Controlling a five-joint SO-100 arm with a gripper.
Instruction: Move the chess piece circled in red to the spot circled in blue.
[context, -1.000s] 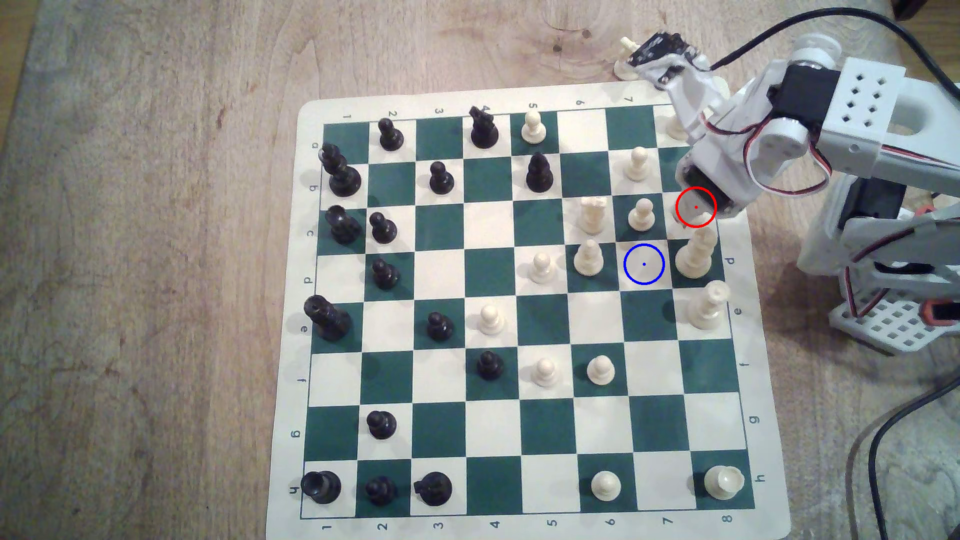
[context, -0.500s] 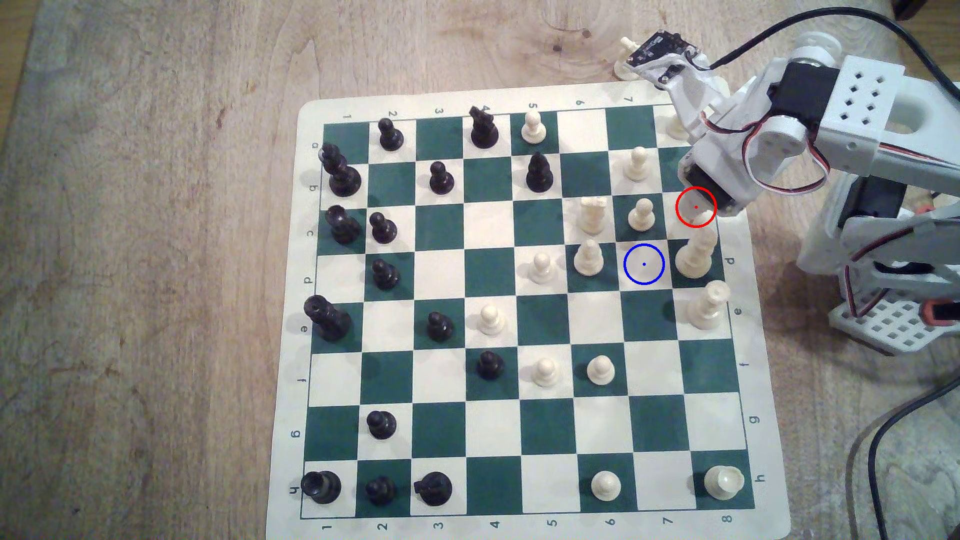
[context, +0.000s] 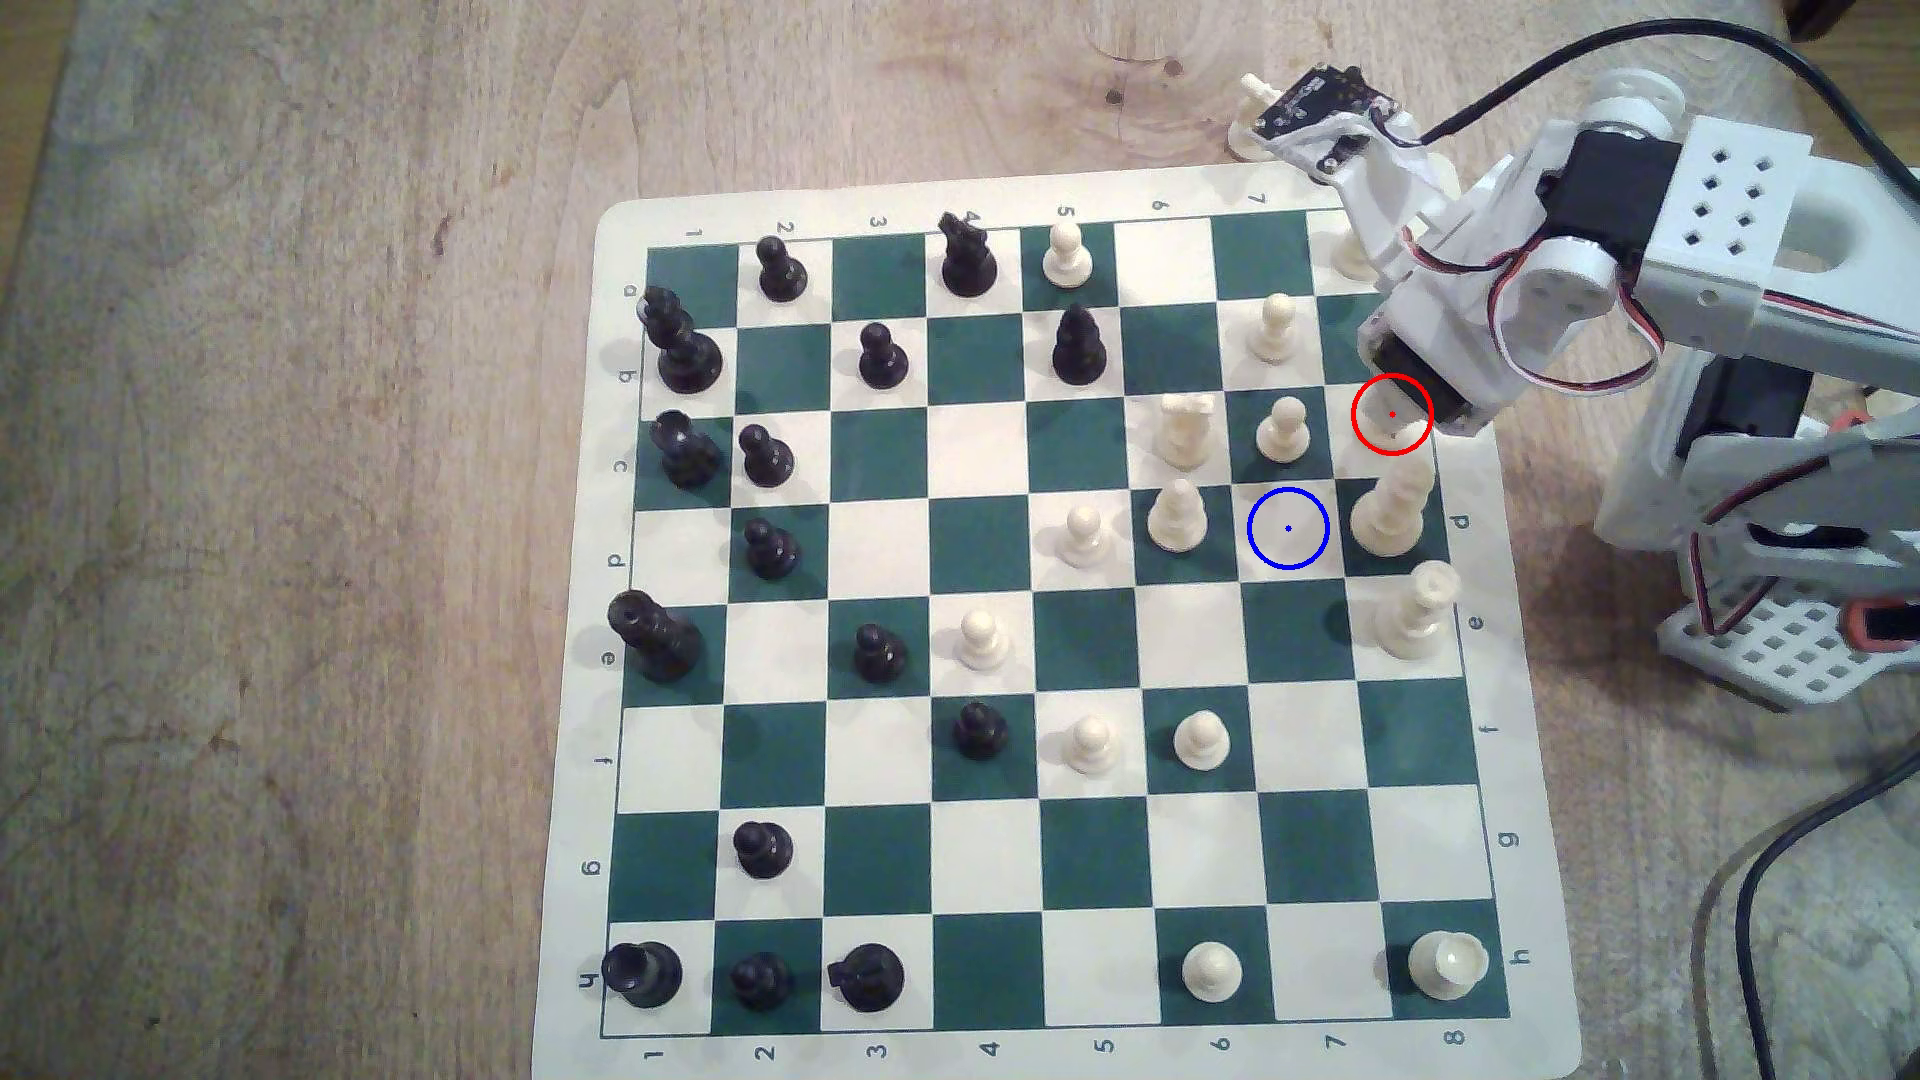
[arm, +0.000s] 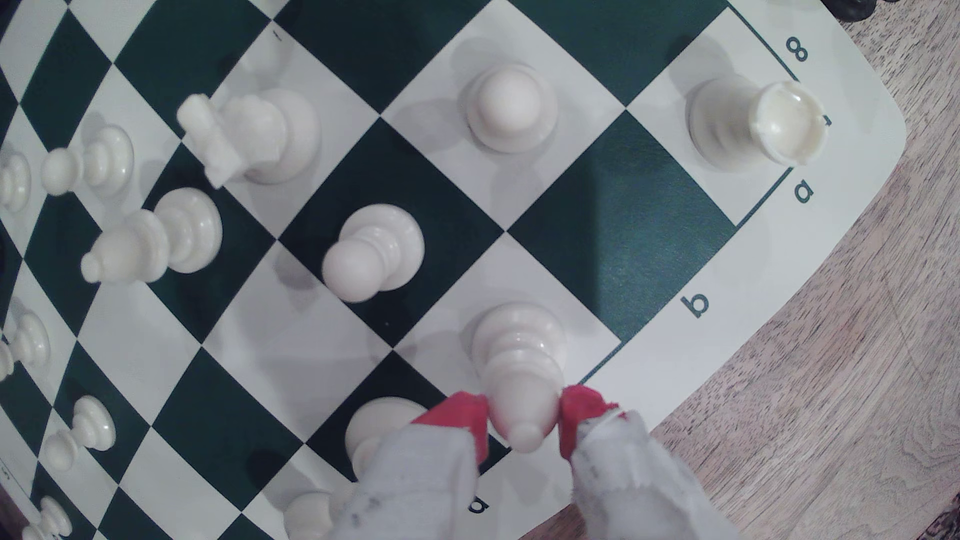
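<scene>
Chessboard (arm: 649, 363): gripper (arm: 523, 420) around bishop (arm: 519, 363)

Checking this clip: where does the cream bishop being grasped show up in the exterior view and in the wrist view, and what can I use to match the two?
Exterior view: the bishop sits inside the red circle at the board's right edge, mostly hidden under the end effector.
Wrist view: the bishop stands between the red fingertips, which press on its upper body.
Shared landmark: the cream rook on the corner square.
</scene>
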